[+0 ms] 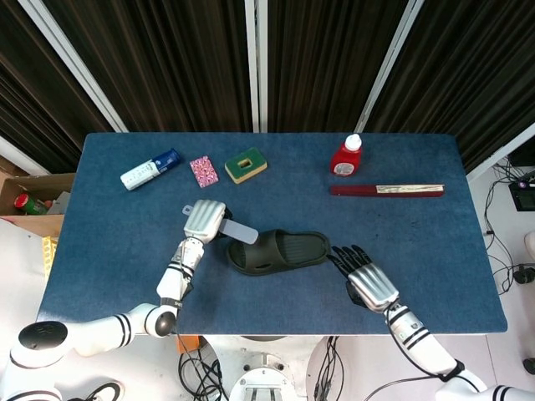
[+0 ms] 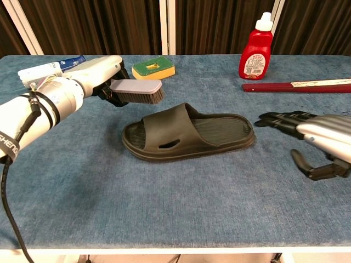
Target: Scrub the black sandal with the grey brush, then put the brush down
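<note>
The black sandal [image 1: 278, 251] [image 2: 189, 134] lies flat in the middle of the blue table, its strap end toward the left. My left hand [image 1: 205, 221] [image 2: 101, 76] grips the grey brush [image 1: 237, 231] [image 2: 139, 91] by its handle, bristles down, in the air just left of and above the strap. My right hand [image 1: 368, 284] [image 2: 312, 134] hovers open just right of the sandal's heel, fingers [image 2: 277, 119] stretched toward it and apart from it.
Along the far side stand a red bottle [image 1: 345, 156] [image 2: 256, 48], a dark red flat stick [image 1: 386, 190] [image 2: 299, 85], a green and yellow sponge [image 1: 246, 164] [image 2: 153, 69], a pink packet [image 1: 203, 171] and a white and blue tube [image 1: 150, 169] [image 2: 46, 68]. A cardboard box [image 1: 25, 200] sits off the left edge.
</note>
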Available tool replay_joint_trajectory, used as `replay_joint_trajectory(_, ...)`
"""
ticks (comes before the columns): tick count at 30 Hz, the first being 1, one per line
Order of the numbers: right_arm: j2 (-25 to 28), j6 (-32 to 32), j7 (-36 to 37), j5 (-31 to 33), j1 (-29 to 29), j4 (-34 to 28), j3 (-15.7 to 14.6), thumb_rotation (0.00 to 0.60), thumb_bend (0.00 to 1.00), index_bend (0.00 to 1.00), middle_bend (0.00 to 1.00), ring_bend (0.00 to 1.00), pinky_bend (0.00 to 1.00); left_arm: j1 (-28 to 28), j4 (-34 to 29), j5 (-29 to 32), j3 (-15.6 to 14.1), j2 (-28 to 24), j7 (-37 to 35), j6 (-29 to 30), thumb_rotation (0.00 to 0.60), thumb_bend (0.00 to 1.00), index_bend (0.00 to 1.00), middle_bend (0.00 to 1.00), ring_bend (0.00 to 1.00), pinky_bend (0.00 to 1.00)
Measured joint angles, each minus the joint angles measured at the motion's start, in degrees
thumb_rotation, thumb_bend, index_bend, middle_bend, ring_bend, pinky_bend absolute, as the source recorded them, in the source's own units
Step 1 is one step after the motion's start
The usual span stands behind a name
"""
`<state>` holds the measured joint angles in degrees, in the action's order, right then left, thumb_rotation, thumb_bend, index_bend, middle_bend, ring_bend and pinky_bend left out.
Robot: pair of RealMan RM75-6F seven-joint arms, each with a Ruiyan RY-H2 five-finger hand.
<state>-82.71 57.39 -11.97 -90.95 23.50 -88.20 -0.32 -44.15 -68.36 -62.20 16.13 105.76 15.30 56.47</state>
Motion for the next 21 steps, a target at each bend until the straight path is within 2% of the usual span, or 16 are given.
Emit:
replay_joint_trajectory(11, -2.2, -10.2, -7.7, 7.4, 6.4, -1.1, 1.8, 0.600, 0.88, 0.00, 0.03, 0.00, 0.00, -0.8, -0.2, 0.7, -0.1, -0.1, 1.3, -0.6, 0.600, 0.49, 1.00, 1.00, 1.00, 1.00)
replay_joint_trajectory(21, -3.4, -12.5, -9.8, 11.6, 8.7, -0.9, 1.2, 0.600, 0.88, 0.00, 0.03, 0.00, 0.00, -1.8, 0.8, 0.2, -0.5, 2.2, 2.8, 0.1, 0.600, 0.49, 1.00, 1.00, 1.00, 1.00)
